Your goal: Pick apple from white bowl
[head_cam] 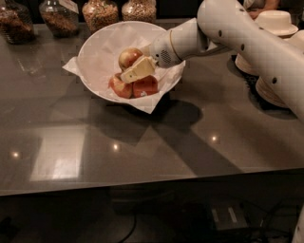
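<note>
one claw (126,76) among three apples (128,57) in one white bowl (95,50)

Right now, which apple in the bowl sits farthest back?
The yellow-green apple, just behind the gripper in the white bowl; the deep-red apple and patched apple lie in front.

Dark counter (142,156) — white bowl (83,71), jars (99,10) at back, bowl stacks (278,23) rt — tool (137,70) over bowl.

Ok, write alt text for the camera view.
A white robot arm's pincer hovers inside a wide white paper-lined bowl, right beside a round yellow-green apple with a red blush and over two redder apples. The bowl sits on a glossy dark grey table, with glass jars behind.
</note>
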Motion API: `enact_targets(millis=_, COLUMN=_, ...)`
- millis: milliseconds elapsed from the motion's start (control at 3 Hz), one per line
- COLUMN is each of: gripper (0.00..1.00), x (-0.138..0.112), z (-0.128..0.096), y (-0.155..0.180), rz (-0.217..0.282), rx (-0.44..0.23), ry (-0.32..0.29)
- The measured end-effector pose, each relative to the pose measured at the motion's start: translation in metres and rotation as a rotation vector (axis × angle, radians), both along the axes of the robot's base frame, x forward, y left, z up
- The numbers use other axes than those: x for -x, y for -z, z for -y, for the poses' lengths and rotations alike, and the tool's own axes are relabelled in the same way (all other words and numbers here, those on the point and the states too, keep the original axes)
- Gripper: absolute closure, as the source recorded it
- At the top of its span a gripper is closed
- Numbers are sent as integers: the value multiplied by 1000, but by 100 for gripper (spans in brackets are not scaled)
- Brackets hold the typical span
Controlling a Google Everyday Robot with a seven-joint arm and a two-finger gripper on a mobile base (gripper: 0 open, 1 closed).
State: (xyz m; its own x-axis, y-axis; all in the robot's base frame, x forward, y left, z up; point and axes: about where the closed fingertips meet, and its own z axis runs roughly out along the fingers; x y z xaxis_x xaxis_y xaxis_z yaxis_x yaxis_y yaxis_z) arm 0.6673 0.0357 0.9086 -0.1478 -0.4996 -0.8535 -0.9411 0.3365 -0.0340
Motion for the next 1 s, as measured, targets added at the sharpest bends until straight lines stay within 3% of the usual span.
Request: enact_targets(millis=1000, gripper=98, x=1, z=10, y=-11, rz=24, rx=-5, ry=11)
